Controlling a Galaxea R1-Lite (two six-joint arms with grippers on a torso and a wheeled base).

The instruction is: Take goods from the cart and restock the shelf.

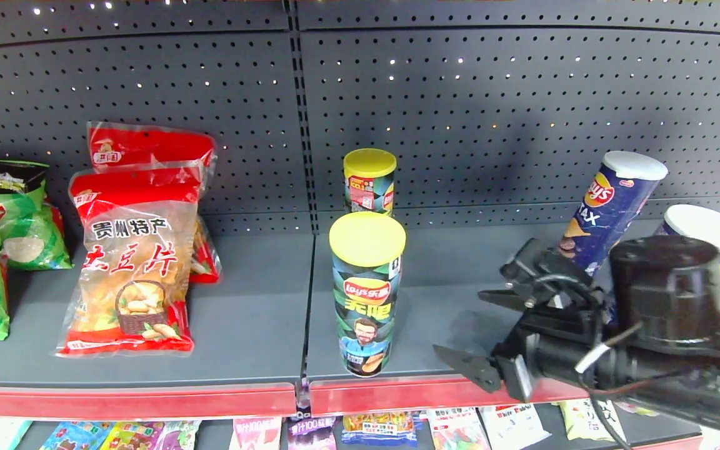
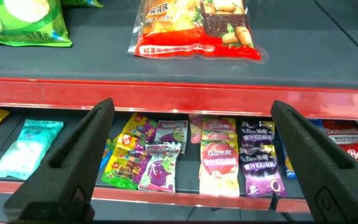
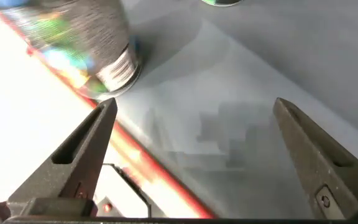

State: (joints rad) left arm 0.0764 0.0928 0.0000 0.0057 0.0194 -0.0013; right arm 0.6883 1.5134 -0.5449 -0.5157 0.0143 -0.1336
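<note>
Yellow-lidded chip can (image 1: 366, 294) stands upright at the shelf (image 1: 247, 325) front edge, long axis vertical, lid up. Right gripper (image 1: 467, 325) at its 3 o'clock, fingers spread. Left gripper (image 2: 191, 109) likewise spread.

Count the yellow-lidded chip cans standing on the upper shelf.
2. The front can stands near the shelf's red edge. The back can stands directly behind it, by the pegboard wall. The right arm covers part of the shelf, so another could be hidden.
</note>
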